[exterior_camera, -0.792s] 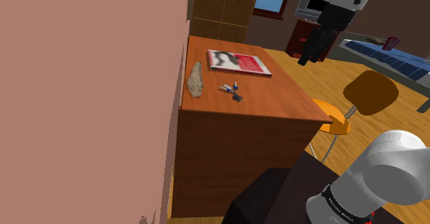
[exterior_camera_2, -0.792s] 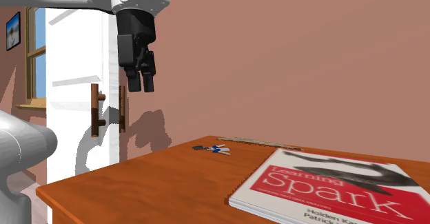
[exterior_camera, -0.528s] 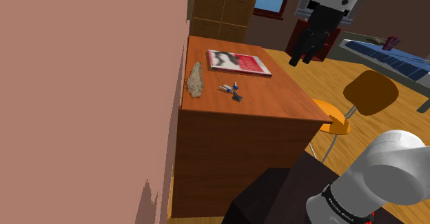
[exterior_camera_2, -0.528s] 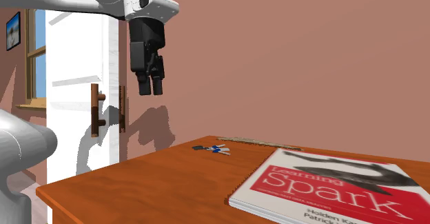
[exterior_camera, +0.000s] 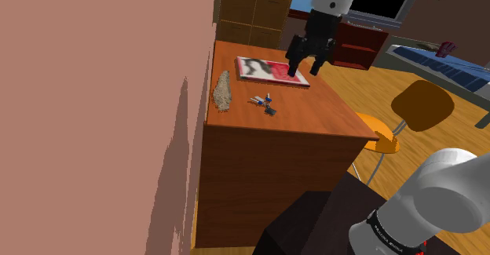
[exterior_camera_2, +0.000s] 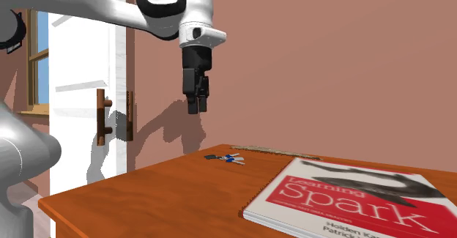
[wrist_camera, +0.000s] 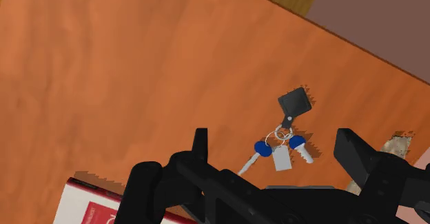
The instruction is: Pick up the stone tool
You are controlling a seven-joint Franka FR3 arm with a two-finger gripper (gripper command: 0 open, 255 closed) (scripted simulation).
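Lying flat along the wall-side edge of the wooden desk (exterior_camera: 314,114), left of centre in the shoulder view, is the stone tool (exterior_camera: 222,91): one long, narrow, speckled grey-tan piece that tapers toward its far end. A bunch of blue-headed keys (exterior_camera: 263,102) with a black fob sits near it toward the frame's middle, and a red-and-white book (exterior_camera: 271,70) lies further up the desk. The gripper (exterior_camera: 297,72) hangs above the book's near corner, well apart from the stone. Its jaws are released and hold nothing, and the fingers (wrist_camera: 200,145) stand apart in the wrist view, with the keys on the desk below them. Handling, by judgement: rigid, dense for its size, with a rough face that should resist slipping, though the thin edges and tip may chip if knocked. Hold, by judgement: across the narrow width at the broader middle, where the weight should balance. The piece is low, so the fingertips must come almost to the desk. The wall stands just beside it, leaving the wall-side finger little room.
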